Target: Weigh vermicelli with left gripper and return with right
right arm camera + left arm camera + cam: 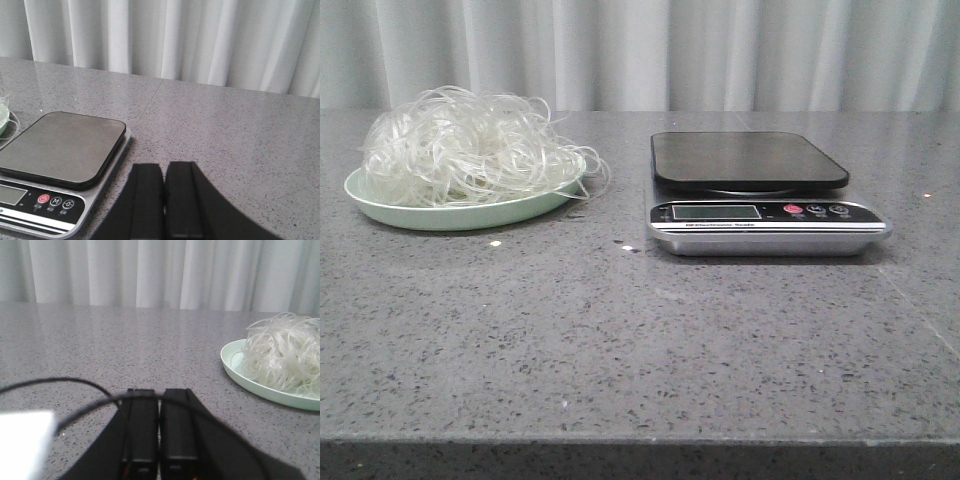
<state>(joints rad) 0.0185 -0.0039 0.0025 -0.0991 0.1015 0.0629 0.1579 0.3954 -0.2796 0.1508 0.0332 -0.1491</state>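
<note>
The left fingers point(159, 427) are pressed together with nothing between them, low over the grey speckled counter point(620, 340), a thin black cable point(55, 383) looping just above them. The vermicelli point(285, 357) lies well apart from these fingers, ahead and off to one side in the left wrist view, heaped on a pale green plate point(239, 374); bare counter separates the two.

The right fingers point(165, 200) are likewise clenched on nothing, hovering over the counter just beside the near corner of a kitchen scale point(55, 165). The scale's dark platform point(60, 145) carries no load, and its round buttons point(55, 201) sit along the front panel close to the fingers.

Seen from the front, the vermicelli point(465, 150) is a fluffy tangle of glassy whitish strands filling its plate point(460, 215) toward the counter's far left corner, a few loops spilling over the rim on the side facing the scale point(760, 200). The scale stands right of centre, apart from the plate. A pale curtain point(640, 50) hangs behind the counter's far edge.
</note>
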